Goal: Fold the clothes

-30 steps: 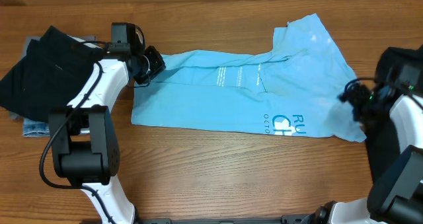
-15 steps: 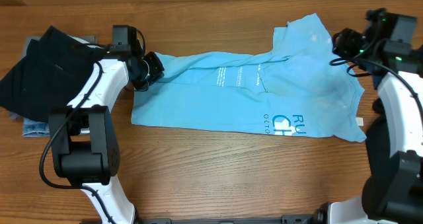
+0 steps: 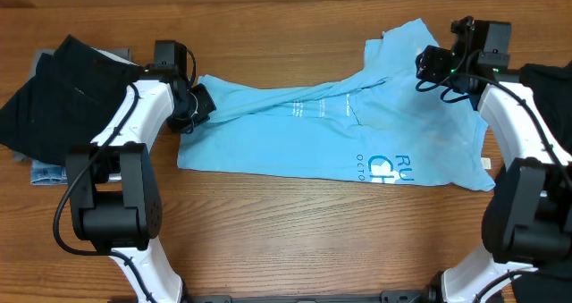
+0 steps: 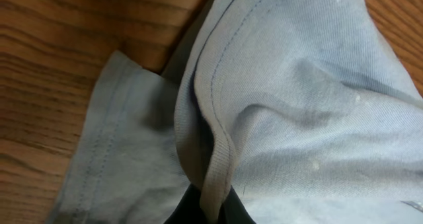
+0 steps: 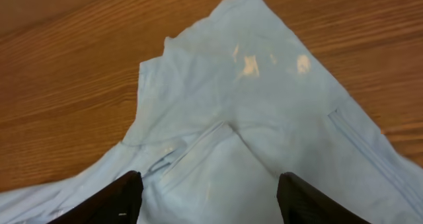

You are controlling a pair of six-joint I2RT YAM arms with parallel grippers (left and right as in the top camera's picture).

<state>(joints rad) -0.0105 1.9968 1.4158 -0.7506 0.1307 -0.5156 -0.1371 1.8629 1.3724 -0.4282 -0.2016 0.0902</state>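
Note:
A light blue T-shirt (image 3: 331, 129) with pale lettering lies spread across the middle of the table in the overhead view. My left gripper (image 3: 198, 102) is shut on the shirt's left end; the left wrist view shows a hemmed fold of the blue cloth (image 4: 218, 164) pinched between the dark jaws. My right gripper (image 3: 427, 66) hovers open over the shirt's upper right part. In the right wrist view its two dark fingertips (image 5: 125, 194) stand wide apart above the cloth (image 5: 244, 131), with nothing between them.
A dark garment (image 3: 54, 93) lies piled at the far left over a grey and blue cloth (image 3: 49, 171). Another dark item (image 3: 550, 79) sits at the right edge. Bare wooden table (image 3: 295, 231) runs along the front.
My right arm swung from the shirt's right edge up and leftward to its upper right part. The left gripper pulled the shirt's left end slightly left, drawing a ridge across the cloth.

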